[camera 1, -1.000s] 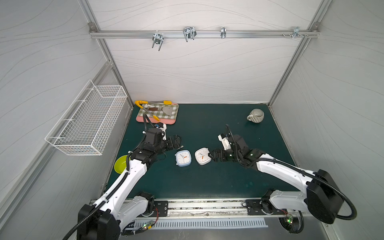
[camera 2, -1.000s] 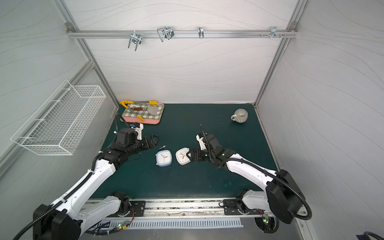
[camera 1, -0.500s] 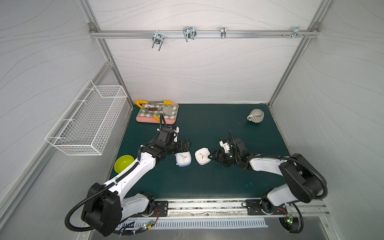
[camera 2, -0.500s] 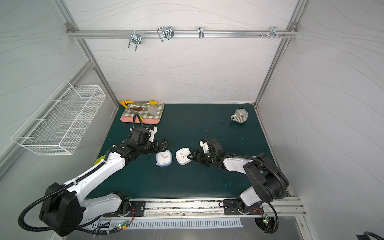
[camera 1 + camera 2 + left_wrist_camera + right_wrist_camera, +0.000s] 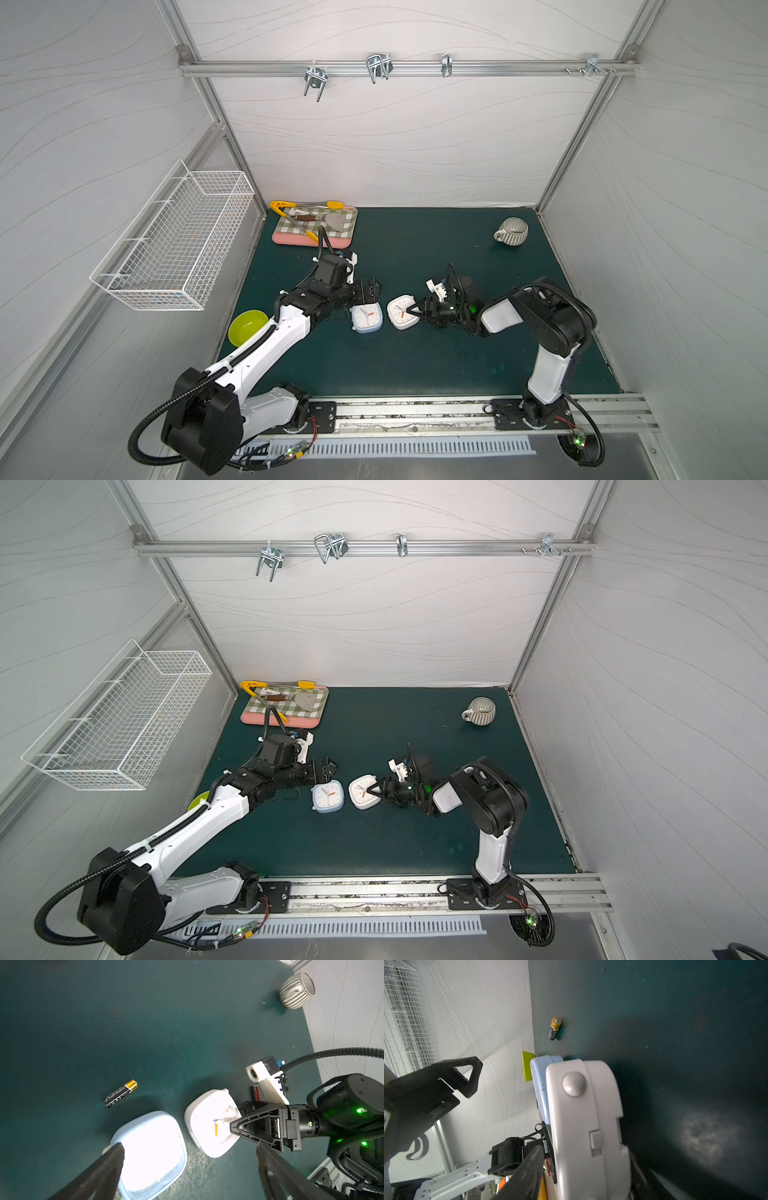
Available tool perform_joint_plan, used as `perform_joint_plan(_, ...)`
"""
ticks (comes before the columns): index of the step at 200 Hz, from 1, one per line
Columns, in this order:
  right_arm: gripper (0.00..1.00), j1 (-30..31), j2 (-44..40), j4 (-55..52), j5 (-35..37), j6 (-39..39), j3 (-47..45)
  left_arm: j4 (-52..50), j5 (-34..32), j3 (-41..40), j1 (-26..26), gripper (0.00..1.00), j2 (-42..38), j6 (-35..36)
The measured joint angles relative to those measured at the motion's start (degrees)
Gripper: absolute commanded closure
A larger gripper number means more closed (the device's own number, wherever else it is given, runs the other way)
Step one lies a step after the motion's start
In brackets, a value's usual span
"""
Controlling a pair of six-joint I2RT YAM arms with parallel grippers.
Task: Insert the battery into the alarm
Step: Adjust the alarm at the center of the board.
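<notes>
**Workspace Status: Pickup Stage**

On the green mat (image 5: 415, 365), the right gripper (image 5: 236, 1115) straddles the white alarm (image 5: 397, 309), probably to expose its battery bay; firm clamping cannot be confirmed. The left gripper (image 5: 189, 1147), jaws spread wide, hovers over the blue alarm (image 5: 149, 1153) beside the white alarm. The battery (image 5: 120, 1094) lies loose near the white alarm.

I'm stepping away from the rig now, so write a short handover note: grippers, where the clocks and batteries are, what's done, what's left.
Left gripper: open, empty, by the far edge of the blue clock.
Right gripper: jaws straddle an edge of the white clock, one finger over its face; firm grip unclear.
Things: both clocks lie face up, side by side on the green mat. A black-and-gold battery lies loose beyond the blue clock; what looks like a red battery shows partly beside the white clock.
Done: no battery inserted.
Left: probably turn a clock over, pick up a battery, fit it.
</notes>
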Motion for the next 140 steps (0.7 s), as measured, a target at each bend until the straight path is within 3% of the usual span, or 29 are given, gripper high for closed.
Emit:
perform_joint_plan(61,0.62,0.0,1.2,4.4,-1.7,2.3,-0.3,0.0,0.0,0.0,0.0,0.00,0.0,0.4)
perform_joint_plan(80,0.63,0.0,0.3,3.6,-1.7,1.9,-0.3,0.0,0.0,0.0,0.0,0.00,0.0,0.4)
perform_joint_plan(117,0.63,0.0,-4.5,-4.5,0.1,-1.9,-0.3,0.0,0.0,0.0,0.0,0.00,0.0,0.4)
perform_joint_plan(140,0.63,0.4,-10.7,-16.4,4.3,-8.2,0.9,0.0,-0.1,0.0,0.0,0.00,0.0,0.1)
